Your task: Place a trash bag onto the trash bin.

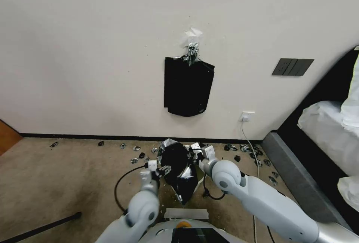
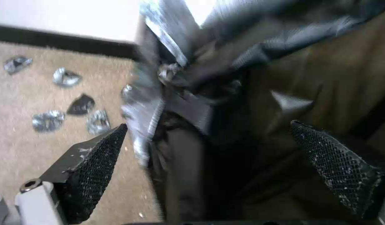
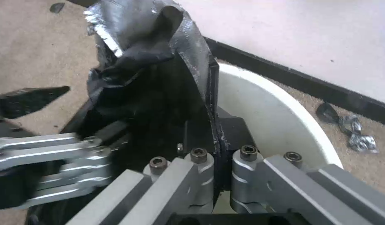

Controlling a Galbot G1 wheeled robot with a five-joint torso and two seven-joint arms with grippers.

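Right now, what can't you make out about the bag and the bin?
- Bin: the bag and right gripper cover much of the rim in the right wrist view; in the head view the bag hides it.
- Bag: blurred in the left wrist view, so its mouth edge is unclear.
- Left gripper: fingers apart; both are in plain view in front of the film.

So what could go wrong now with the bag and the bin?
1. The right gripper pinches just one edge of the trash bag beside the trash bin wall; the thin plastic might slip out or tear.
2. The left gripper has its fingers spread apart around the crumpled bag, so that side could sag instead of opening over the rim.
3. Black scraps on the carpet hint that this plastic rips easily.
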